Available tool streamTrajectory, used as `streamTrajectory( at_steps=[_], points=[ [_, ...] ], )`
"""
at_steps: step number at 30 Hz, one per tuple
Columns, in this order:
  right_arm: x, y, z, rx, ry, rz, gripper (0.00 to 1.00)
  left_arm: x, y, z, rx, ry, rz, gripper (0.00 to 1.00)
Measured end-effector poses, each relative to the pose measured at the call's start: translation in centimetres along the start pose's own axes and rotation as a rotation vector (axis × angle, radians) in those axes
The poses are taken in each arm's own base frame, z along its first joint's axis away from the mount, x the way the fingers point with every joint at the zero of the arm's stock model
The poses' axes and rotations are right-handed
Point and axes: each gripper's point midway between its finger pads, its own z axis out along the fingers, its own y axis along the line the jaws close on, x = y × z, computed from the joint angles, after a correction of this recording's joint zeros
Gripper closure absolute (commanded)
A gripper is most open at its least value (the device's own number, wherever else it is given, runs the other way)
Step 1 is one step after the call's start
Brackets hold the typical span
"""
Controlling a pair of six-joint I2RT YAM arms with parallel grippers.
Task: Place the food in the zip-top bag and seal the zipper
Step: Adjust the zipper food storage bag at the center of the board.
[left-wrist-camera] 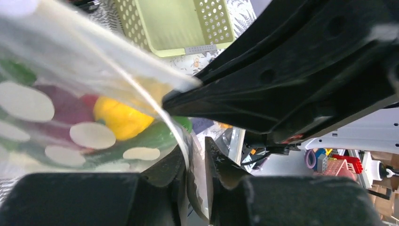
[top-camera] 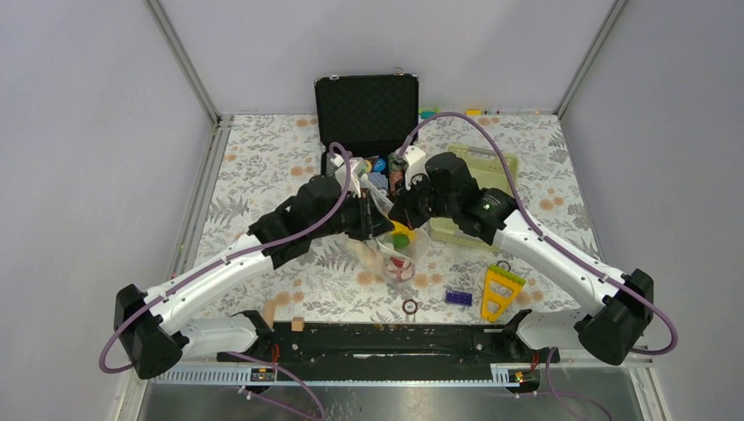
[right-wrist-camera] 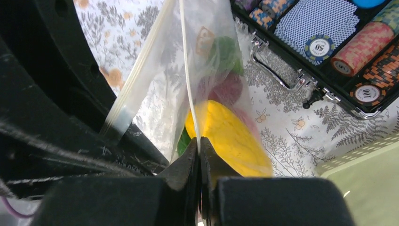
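**1. Claws.** The right gripper (right-wrist-camera: 200,146) is closed, and its fingertips pinch a thin edge of the zip-top bag (right-wrist-camera: 160,84). The left gripper (left-wrist-camera: 197,157) stands narrow. Bag film runs through the slim gap between its fingers, but whether they clamp the film cannot be determined.

**2. Task item.** The bag hangs between the two claws, directly ahead of each set of fingertips and above the tablecloth (top-camera: 263,167). It is clear and soft, so the food shows through. Just beyond the right fingertips lies a yellow piece (right-wrist-camera: 230,136), with a red-purple piece (right-wrist-camera: 226,87) and a green piece (right-wrist-camera: 226,49) further out. A pale ribbed band, the zipper (right-wrist-camera: 136,87), runs away from the claw along one edge. Whether it is sealed cannot be determined.

**3. Surface and room.** The tablecloth carries a fern-and-flower print. Beyond the claws stands an open black case (top-camera: 367,110). A pale green basket (top-camera: 478,189) lies just behind the right claw. Plain grey walls enclose the table.

**4. View differences.**
- Only the right wrist view resolves the poker chips (right-wrist-camera: 362,47) in the case.
- Only the left wrist view shows white oval patches (left-wrist-camera: 26,101) on the bag film.
- Only the top view shows a yellow triangle (top-camera: 500,289) and a blue block (top-camera: 458,298), nearer the robot's base than the right claw.
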Motion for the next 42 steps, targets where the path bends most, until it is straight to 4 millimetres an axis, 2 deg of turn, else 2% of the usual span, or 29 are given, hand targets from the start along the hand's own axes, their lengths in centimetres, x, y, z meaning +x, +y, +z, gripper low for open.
streamTrajectory(
  at_steps=[2,3,4,6,7,11,15,18,22,24,25,28,30,32,35,38,42],
  points=[
    [0.8,-0.2,0.3,-0.006,0.036,-0.020,0.96,0.3,-0.3,0.4,0.015,0.012,0.000,0.71],
    [1.2,-0.2,0.5,-0.009,0.051,-0.033,0.95,0.4,-0.3,0.6,0.020,0.022,-0.002,0.62],
    [1.5,-0.4,0.6,-0.010,0.065,-0.046,0.95,0.6,-0.4,0.8,0.025,0.029,-0.002,0.50],
    [2.2,-0.6,0.8,-0.012,0.092,-0.082,0.94,1.0,-0.4,0.9,0.033,0.043,-0.003,0.15],
    [2.4,-0.7,0.7,-0.016,0.100,-0.098,0.93,1.2,-0.4,0.9,0.037,0.048,0.001,0.03],
    [2.6,-0.7,0.6,-0.038,0.112,-0.169,0.93,1.2,-0.5,0.4,0.048,0.044,0.031,0.01],
    [2.4,-0.7,0.5,-0.063,0.109,-0.211,0.93,0.8,-0.7,-1.5,0.046,0.022,0.097,0.01],
    [2.2,-0.7,0.3,-0.081,0.104,-0.235,0.93,-0.4,-0.6,-3.4,0.007,-0.022,0.153,0.01],
    [1.9,-0.9,0.0,-0.095,0.099,-0.246,0.94,-3.4,-0.2,-6.2,-0.089,-0.126,0.210,0.01],
    [1.7,-1.0,-0.2,-0.102,0.098,-0.250,0.94,-4.7,0.6,-7.3,-0.140,-0.178,0.215,0.01],
    [1.6,-1.1,-0.2,-0.102,0.095,-0.253,0.94,-5.9,1.7,-8.3,-0.189,-0.224,0.207,0.01],
    [1.5,-1.2,-0.4,-0.114,0.093,-0.262,0.94,-9.4,6.0,-10.8,-0.310,-0.347,0.155,0.01],
    [1.4,-1.2,-0.6,-0.118,0.095,-0.263,0.94,-10.8,8.4,-11.8,-0.342,-0.400,0.155,0.01],
    [1.2,-1.1,-0.7,-0.127,0.097,-0.261,0.94,-10.7,10.4,-11.7,-0.316,-0.407,0.196,0.01],
    [0.5,-1.2,-0.4,-0.132,0.091,-0.267,0.94,-9.0,11.9,-10.4,-0.235,-0.355,0.276,0.01],
    [0.2,-1.3,-0.2,-0.145,0.093,-0.270,0.94,-7.0,12.0,-8.7,-0.105,-0.273,0.372,0.01],
    [0.0,-1.6,0.2,-0.159,0.106,-0.263,0.94,-5.9,11.4,-6.4,0.073,-0.189,0.473,0.01]
  ],
)
